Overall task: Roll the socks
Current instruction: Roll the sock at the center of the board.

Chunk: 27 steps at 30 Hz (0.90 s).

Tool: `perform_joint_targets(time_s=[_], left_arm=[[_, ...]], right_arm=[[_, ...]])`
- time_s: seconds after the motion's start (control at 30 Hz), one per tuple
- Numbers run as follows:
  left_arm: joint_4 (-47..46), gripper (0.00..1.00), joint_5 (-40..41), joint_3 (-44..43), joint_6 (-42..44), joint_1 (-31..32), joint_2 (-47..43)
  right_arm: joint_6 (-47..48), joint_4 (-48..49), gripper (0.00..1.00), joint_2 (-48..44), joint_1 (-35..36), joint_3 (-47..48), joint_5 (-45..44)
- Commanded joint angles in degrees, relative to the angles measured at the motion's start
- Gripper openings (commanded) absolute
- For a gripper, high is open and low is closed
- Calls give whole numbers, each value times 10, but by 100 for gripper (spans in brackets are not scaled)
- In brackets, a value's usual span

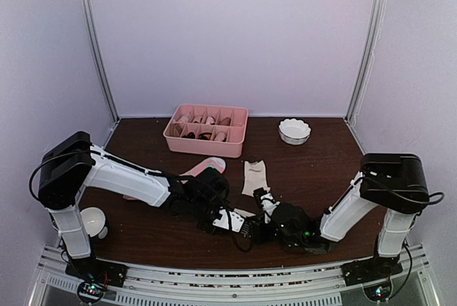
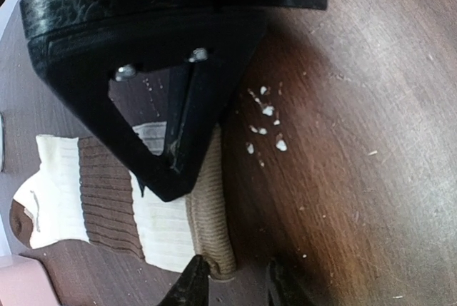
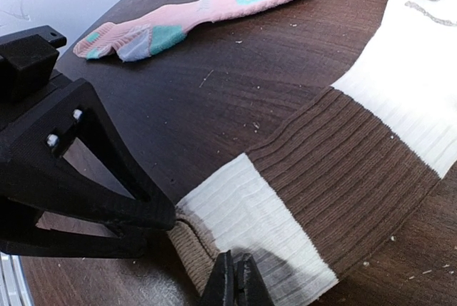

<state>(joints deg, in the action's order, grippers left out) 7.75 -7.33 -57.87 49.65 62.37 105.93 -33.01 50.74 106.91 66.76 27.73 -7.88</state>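
Note:
The cream sock (image 3: pixel 357 156) with dark brown bands lies flat on the dark table, its ribbed tan cuff (image 2: pixel 211 206) at the near end. My right gripper (image 3: pixel 235 284) is shut, its tips down on the sock where the white part meets the cuff. My left gripper (image 2: pixel 239 288) is partly closed, and the corner of the cuff lies just inside its left finger (image 2: pixel 193 284). From above, the cream sock (image 1: pixel 254 176) sits right of centre. The pink sock (image 1: pixel 207 167) with teal patches lies stretched out to its left, untouched, and shows as the pink sock (image 3: pixel 193 13) in the right wrist view.
A pink divided tray (image 1: pixel 206 145) holding rolled items stands at the back centre. A white scalloped bowl (image 1: pixel 294 131) is at the back right. A white cup (image 1: pixel 93 220) sits by the left arm's base. White crumbs (image 2: pixel 268 110) dot the table beside the cuff.

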Motion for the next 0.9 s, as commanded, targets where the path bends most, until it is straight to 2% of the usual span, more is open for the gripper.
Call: perform_joint_targets(time_s=[0.0, 0.2, 0.3, 0.5, 0.63, 0.77, 0.87], left_arm=[[3, 30, 6, -16, 4, 3, 13], [-25, 29, 30, -10, 13, 4, 14], [-32, 40, 32, -5, 12, 3, -6], [34, 47, -3, -19, 3, 4, -45], [61, 45, -35, -14, 12, 10, -38], [58, 36, -32, -14, 15, 21, -14], [49, 34, -17, -26, 15, 21, 4]], right_arm=[[-1, -36, 0, -7, -2, -5, 19], [2, -43, 0, -9, -3, 0, 32], [2, -48, 0, -12, -3, 0, 33], [0, -55, 0, -9, -5, 4, 35], [-5, -59, 0, -7, -10, 7, 38], [-13, -66, 0, -8, -13, 7, 42], [-15, -67, 0, -10, -14, 6, 45]])
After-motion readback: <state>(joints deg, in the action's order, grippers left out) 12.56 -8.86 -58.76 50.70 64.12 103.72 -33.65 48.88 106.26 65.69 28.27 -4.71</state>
